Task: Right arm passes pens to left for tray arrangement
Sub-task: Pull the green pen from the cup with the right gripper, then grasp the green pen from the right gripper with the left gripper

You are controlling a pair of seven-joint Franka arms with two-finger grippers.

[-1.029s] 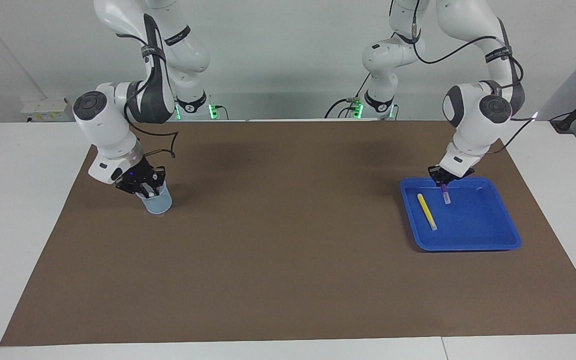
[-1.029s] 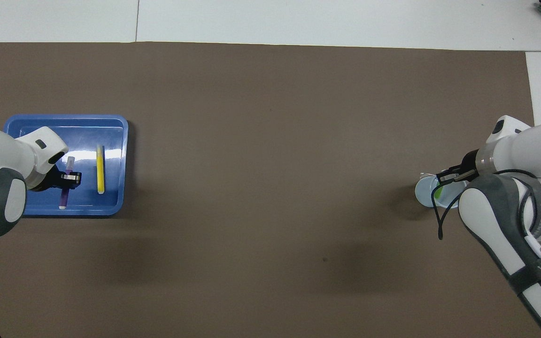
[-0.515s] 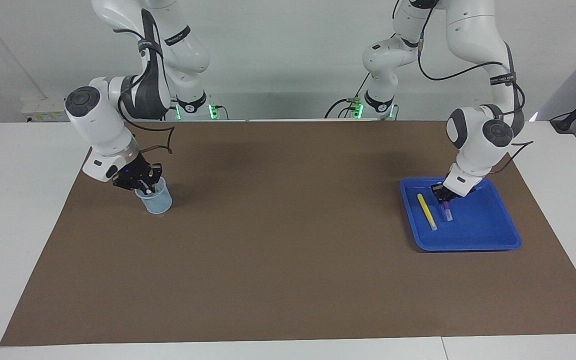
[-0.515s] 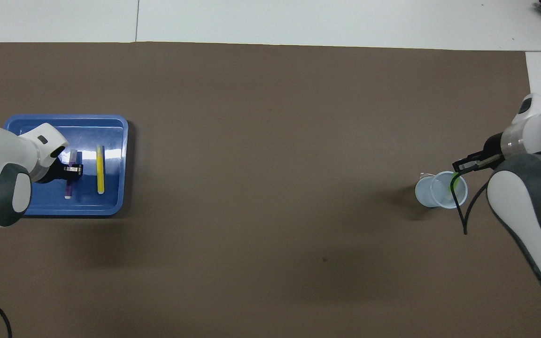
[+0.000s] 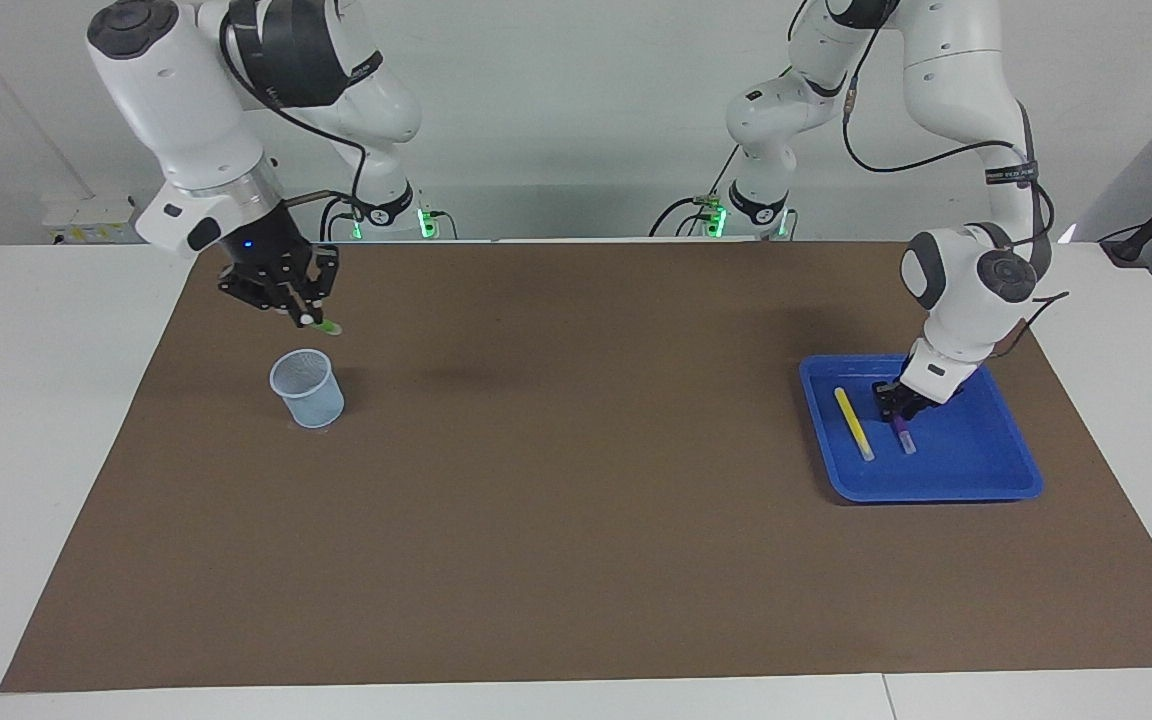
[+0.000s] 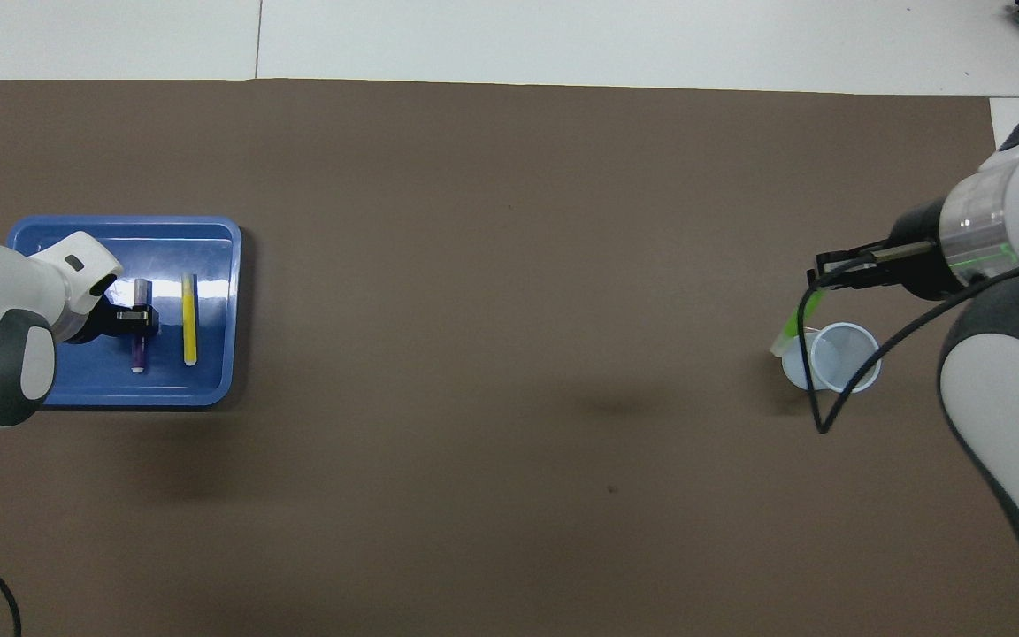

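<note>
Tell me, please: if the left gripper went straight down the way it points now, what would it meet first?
The left gripper points down into the blue tray, right at the purple pen lying beside the yellow pen. It would probably meet the purple pen first, then the tray floor.

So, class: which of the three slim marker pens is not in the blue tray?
The green marker pen: it hangs in the right end effector, above the table. The yellow pen and purple pen lie in the shallow blue plastic tray.
</note>
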